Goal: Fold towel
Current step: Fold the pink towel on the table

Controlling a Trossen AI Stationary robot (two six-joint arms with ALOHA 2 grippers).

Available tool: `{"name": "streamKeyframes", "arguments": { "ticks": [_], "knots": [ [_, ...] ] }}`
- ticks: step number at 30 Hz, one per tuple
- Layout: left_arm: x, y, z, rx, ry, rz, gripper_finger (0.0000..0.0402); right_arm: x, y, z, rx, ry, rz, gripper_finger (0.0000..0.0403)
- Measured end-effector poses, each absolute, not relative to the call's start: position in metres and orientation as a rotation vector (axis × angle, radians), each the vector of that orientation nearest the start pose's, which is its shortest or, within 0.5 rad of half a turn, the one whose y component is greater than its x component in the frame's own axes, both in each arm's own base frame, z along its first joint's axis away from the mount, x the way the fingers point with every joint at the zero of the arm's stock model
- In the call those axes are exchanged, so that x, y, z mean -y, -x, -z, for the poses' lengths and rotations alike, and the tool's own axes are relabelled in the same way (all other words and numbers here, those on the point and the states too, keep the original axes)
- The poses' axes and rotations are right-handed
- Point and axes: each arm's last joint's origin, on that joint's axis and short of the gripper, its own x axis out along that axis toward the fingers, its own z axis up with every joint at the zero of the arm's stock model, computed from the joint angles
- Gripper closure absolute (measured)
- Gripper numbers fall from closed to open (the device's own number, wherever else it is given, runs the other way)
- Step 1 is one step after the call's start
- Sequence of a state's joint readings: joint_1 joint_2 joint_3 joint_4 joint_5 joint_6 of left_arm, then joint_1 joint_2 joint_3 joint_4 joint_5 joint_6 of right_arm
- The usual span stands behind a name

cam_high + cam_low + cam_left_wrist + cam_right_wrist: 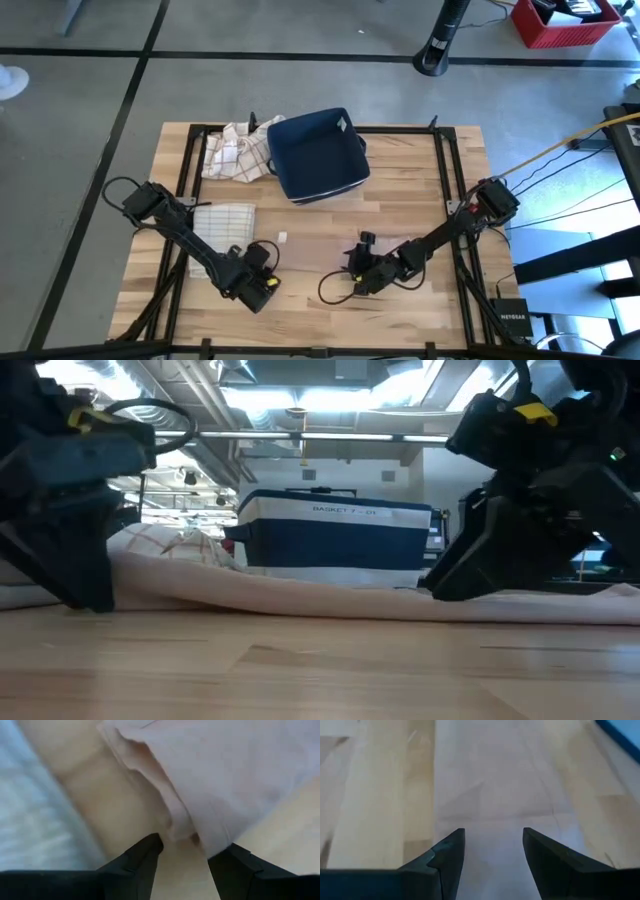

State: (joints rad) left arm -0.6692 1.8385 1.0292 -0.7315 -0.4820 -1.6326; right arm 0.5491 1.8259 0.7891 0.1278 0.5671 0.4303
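Two black jointed arms trail looping black cables, each dark gripper (262, 283) (362, 272) carrying a small yellow tag near its wrist.

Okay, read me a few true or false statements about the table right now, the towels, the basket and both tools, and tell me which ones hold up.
1. The navy basket stands at the table's far side, between the two arms. True.
2. The crumpled checked towel lies inside the basket. False: it lies on the wooden table, against the basket's left side.
3. A folded checked towel lies flat by the left arm. True.
4. The left tool is shut tight. False: its fingers stand apart, with a fold of pale cloth just ahead of them.
5. The right tool is open over a flat pale cloth. True.
6. The right tool holds the basket. False: it is low near the table's front, apart from the basket.
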Motion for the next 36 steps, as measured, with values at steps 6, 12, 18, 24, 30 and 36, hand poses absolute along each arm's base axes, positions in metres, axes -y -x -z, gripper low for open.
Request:
{"name": "streamKeyframes", "arguments": {
  "ticks": [6, 12, 18, 24, 30, 36],
  "knots": [
    [0.169, -0.243, -0.129, -1.033, 0.399, -0.847, 0.0243, -0.154, -0.279, -0.104, -0.790, 0.081, 0.124, 0.0199],
    [0.151, -0.238, -0.131, -1.138, 0.168, -0.878, 0.0243, -0.157, -0.278, -0.103, -0.807, 0.070, 0.083, 0.0199],
    [0.143, -0.232, -0.141, -1.225, 0.031, -0.851, 0.0243, -0.160, -0.276, -0.104, -0.811, 0.083, 0.057, 0.0199],
    [0.155, -0.245, -0.176, -1.157, 0.003, -0.625, 0.0243, -0.159, -0.277, -0.104, -0.807, 0.093, 0.061, 0.0199],
    [0.162, -0.270, -0.181, -0.925, -0.101, -0.490, 0.0243, -0.160, -0.278, -0.105, -0.793, 0.104, 0.051, 0.0199],
    [0.149, -0.291, -0.157, -1.000, -0.153, -0.477, 0.0243, -0.160, -0.278, -0.105, -0.788, 0.104, 0.050, 0.0199]
  ]
}}
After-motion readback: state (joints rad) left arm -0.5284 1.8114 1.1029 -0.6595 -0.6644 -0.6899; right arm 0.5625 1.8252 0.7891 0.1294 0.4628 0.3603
